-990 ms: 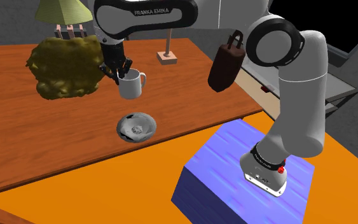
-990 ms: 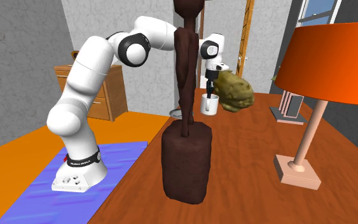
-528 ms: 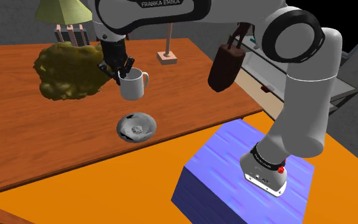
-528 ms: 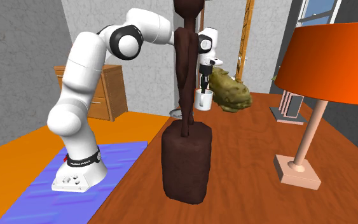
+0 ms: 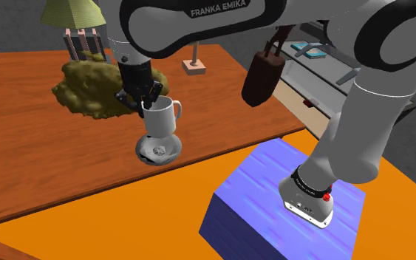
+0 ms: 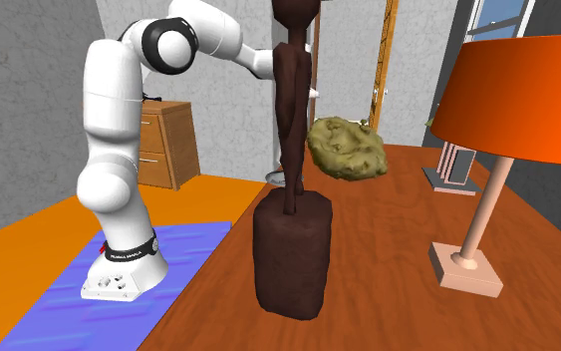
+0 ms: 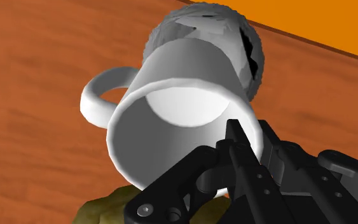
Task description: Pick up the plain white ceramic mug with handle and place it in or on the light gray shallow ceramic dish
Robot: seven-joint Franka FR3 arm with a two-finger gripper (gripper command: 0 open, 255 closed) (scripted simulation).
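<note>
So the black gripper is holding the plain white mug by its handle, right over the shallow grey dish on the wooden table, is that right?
Not quite. The all-black two-finger gripper clasps the plain white mug by its rim, not its handle, which sticks out free to the side; the wrist view shows it. The mug is indeed right over the shallow grey dish.

I see my arm (image 5: 369, 111) in white shells with dark joint rings (image 6: 168, 45), white FRANKA EMIKA lettering (image 5: 219, 9) at the frame's top, an all-black gripper (image 5: 149, 102), and a red spot (image 5: 327, 198) on the base (image 5: 302, 203) lower right.
</note>
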